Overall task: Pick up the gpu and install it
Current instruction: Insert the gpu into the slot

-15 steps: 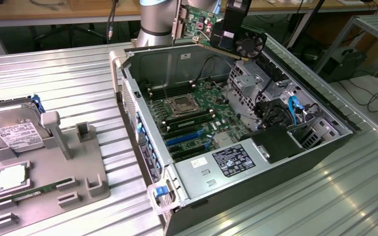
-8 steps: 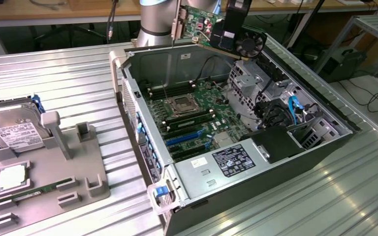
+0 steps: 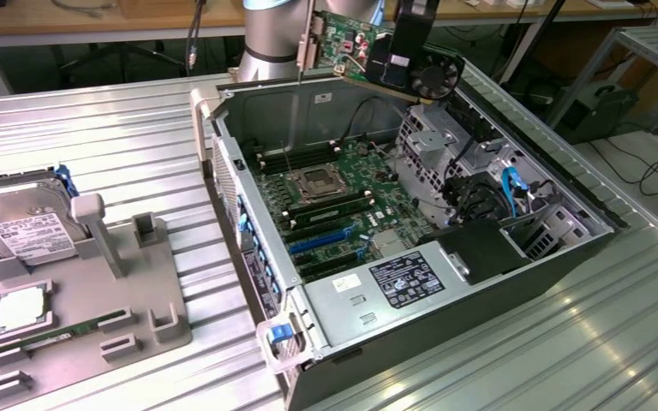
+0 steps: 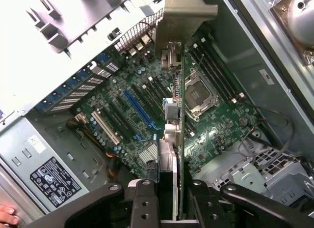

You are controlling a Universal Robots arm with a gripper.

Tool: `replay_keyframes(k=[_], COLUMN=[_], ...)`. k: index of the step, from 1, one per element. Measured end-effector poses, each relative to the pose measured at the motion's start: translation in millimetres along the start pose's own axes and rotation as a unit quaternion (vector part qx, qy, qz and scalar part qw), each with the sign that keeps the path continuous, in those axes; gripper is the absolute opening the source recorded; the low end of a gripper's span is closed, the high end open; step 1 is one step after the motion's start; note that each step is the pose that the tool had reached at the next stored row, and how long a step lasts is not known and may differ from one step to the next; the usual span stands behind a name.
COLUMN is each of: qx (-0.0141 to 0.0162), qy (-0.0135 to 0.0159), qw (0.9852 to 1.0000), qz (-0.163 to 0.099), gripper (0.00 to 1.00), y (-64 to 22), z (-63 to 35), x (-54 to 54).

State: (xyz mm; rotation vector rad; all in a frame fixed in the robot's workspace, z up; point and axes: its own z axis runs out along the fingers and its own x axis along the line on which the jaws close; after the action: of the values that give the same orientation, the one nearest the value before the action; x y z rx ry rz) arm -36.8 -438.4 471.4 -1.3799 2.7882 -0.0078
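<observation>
My gripper is shut on the gpu and holds it in the air over the far end of the open computer case. The card's green board faces the exterior view's left; its black fan points to the right. In the wrist view the gpu shows edge-on between my two black fingers, its silver bracket at the far end. Below it lies the green motherboard with a blue slot. The card hangs clear of the board.
The power supply fills the case's near end; drive cages and cables line its right side. On the exterior view's left, a grey fixture holds a hard drive and a memory stick. A fingertip shows beside the case.
</observation>
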Motion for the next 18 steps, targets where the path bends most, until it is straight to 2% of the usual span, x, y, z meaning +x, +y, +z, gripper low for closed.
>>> replay_keyframes(k=[18], qx=[-0.0012], qy=[-0.0008], qw=[0.9989], qz=[-0.047], gripper=[0.28], y=[0.0], z=[0.0], x=[0.0])
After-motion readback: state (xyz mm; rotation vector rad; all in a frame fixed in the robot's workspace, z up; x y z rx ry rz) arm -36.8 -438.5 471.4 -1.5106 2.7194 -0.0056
